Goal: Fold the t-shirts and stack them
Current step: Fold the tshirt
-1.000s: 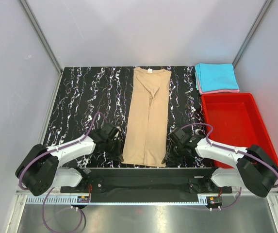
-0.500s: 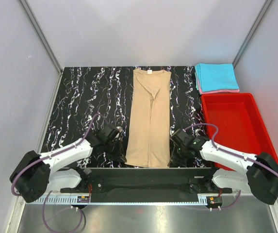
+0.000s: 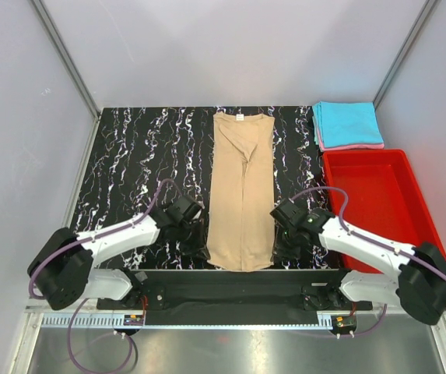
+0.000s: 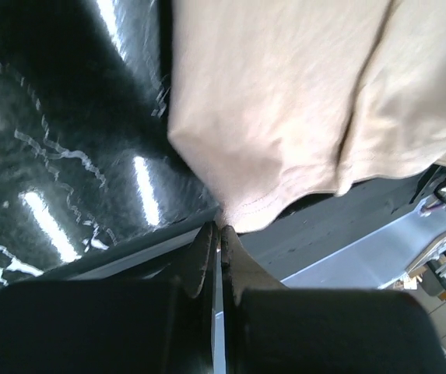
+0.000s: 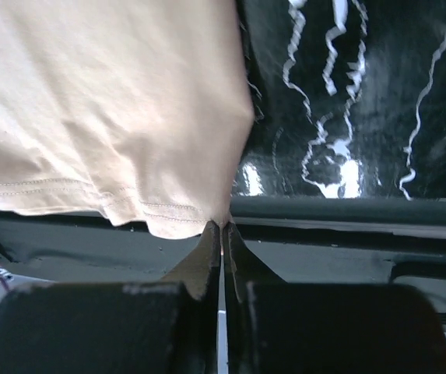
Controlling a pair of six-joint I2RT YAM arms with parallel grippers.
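A tan t-shirt (image 3: 242, 187), folded lengthwise into a long strip, lies down the middle of the black marbled table, its small neck label at the far end. My left gripper (image 3: 201, 251) is shut on the shirt's near left hem corner (image 4: 230, 214). My right gripper (image 3: 279, 251) is shut on the near right hem corner (image 5: 216, 214). Both corners are lifted slightly at the table's near edge. A folded cyan shirt (image 3: 347, 123) lies on a pink one (image 3: 356, 146) at the far right corner.
A red plastic bin (image 3: 378, 199) stands at the right, beside my right arm. The black mounting bar (image 3: 238, 284) runs along the near edge below the hem. Grey walls close in the left, the right and the back.
The left gripper has moved inward and the right slightly outward, and both have closed on the shirt's near hem corners. The hem has narrowed and risen a little off the table.
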